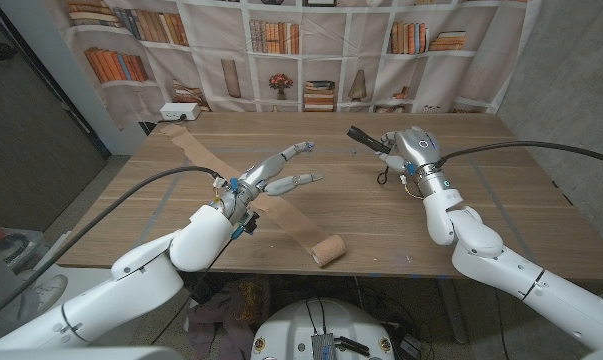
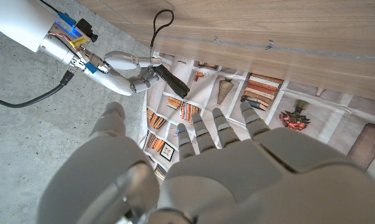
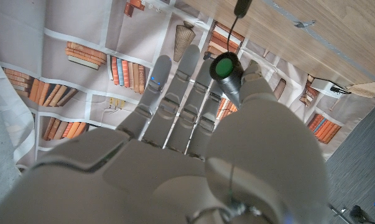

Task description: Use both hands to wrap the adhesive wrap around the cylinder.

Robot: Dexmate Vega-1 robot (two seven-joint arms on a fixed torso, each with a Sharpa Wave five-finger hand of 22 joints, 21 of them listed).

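Lying on the wooden bench (image 1: pixel 401 215), a strip of tan adhesive wrap (image 1: pixel 231 180) is seen running diagonally from the far left side to its roll (image 1: pixel 330 251) near the front edge. The left hand (image 1: pixel 271 175) is held well above the table with fingers spread, nothing grasped. A black cylinder (image 1: pixel 365 139) with a wrist loop and a green lens (image 3: pixel 223 67) is gripped in the right hand (image 1: pixel 411 150), well apart from the wrap. A white box (image 1: pixel 177 113) is seen at the far left corner.

tan adhesive wrap (image 1: pixel 281 222); black cylinder (image 1: pixel 363 139), green end; brown wooden table (image 1: pixel 381 215)
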